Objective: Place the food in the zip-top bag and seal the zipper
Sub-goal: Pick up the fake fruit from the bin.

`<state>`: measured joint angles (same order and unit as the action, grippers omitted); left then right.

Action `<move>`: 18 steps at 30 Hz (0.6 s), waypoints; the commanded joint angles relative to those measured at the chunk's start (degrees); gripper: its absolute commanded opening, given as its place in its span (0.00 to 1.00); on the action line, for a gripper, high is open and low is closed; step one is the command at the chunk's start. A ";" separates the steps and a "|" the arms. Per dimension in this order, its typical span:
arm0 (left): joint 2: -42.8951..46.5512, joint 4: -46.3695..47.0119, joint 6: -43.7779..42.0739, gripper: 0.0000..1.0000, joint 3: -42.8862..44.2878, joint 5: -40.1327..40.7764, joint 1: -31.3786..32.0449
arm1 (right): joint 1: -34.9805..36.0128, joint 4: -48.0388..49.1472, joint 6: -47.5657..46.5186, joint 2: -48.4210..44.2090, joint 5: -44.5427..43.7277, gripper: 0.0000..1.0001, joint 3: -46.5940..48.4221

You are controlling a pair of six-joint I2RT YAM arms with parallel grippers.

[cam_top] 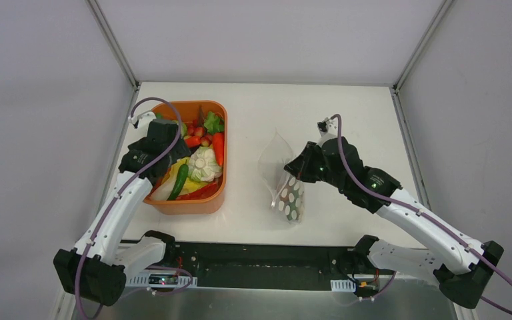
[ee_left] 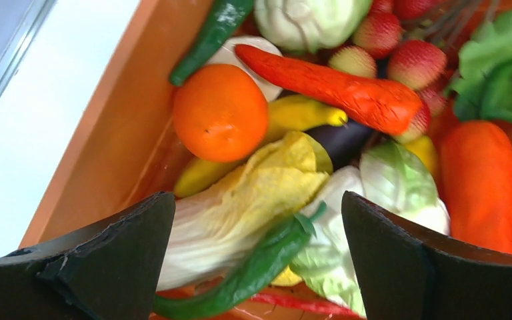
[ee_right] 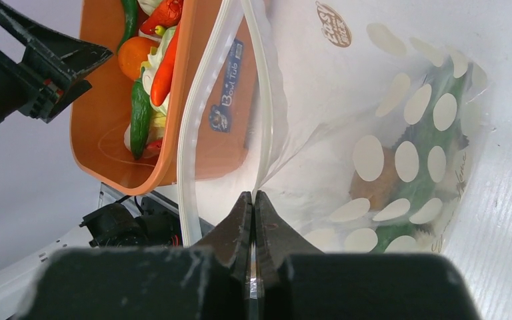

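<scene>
- A clear plastic zip-top bag printed with white round dots lies on the white table, right of centre. Its mouth is lifted and gapes toward the tub.
- Its zipper, a thin clear press-seal strip, stands parted into two separate bands and is not sealed.
- A dark green piece and a brownish piece show through the dotted film, so some items are already inside.
- Most of the toy food sits in a rectangular orange plastic tub left of the bag. It includes an orange ball, a red chilli, green peppers, pale leafy cabbages, lychees and a carrot.
- The right gripper has its fingers pressed together, pinching the bag's edge beside the mouth.
- The left gripper hovers over the tub, fingers spread wide and holding nothing, above the leafy pieces and a green pepper.
- The task looks partway done: many pieces remain to be moved, and the sealing has not begun.
</scene>
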<state>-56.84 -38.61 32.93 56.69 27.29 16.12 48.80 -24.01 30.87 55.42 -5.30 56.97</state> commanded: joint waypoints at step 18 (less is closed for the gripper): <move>-15.46 -0.33 10.53 0.99 2.21 7.11 -7.31 | 0.18 2.99 -0.38 -1.29 0.52 0.01 -0.99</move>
<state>-70.81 -38.35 40.34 58.33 31.81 9.63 48.80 -23.31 30.85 54.85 -5.15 55.81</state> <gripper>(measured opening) 0.990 0.013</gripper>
